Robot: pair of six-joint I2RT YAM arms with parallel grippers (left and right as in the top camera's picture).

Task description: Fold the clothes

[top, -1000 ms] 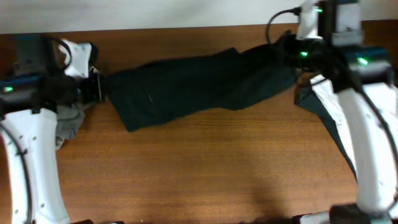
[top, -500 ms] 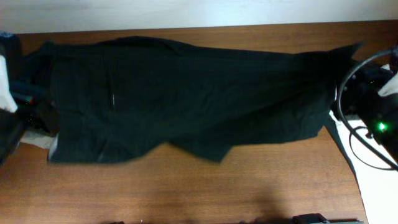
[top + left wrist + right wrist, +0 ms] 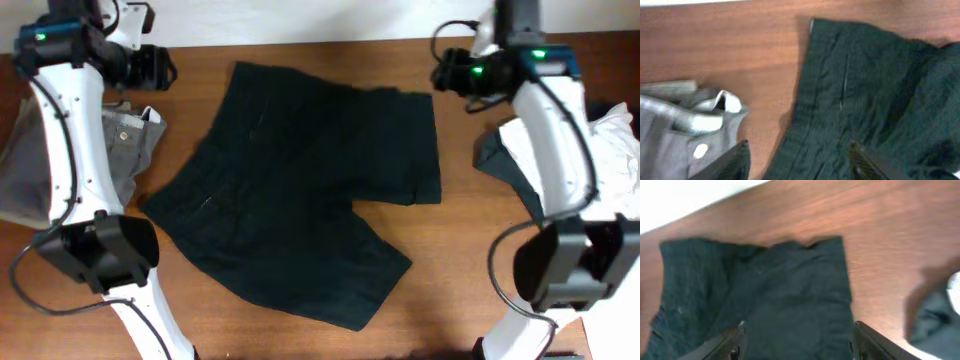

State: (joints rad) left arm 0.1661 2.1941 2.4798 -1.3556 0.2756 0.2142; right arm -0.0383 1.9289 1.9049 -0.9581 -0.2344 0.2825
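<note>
The black shorts (image 3: 300, 190) lie spread flat on the table (image 3: 450, 300), one leg angled toward the near edge. Grey-khaki shorts (image 3: 130, 150) sit just left of them, a white shirt (image 3: 615, 140) well to their right. At their far edge the left claw (image 3: 800, 162) and right claw (image 3: 797, 340) hang with jaws apart, holding nothing. Laying-out looks unfinished. The first fold likely needs both claws to pinch the far edge and draw it nearward.

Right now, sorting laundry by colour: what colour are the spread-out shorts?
The shorts are plain black; the overhead view shows them best.
</note>
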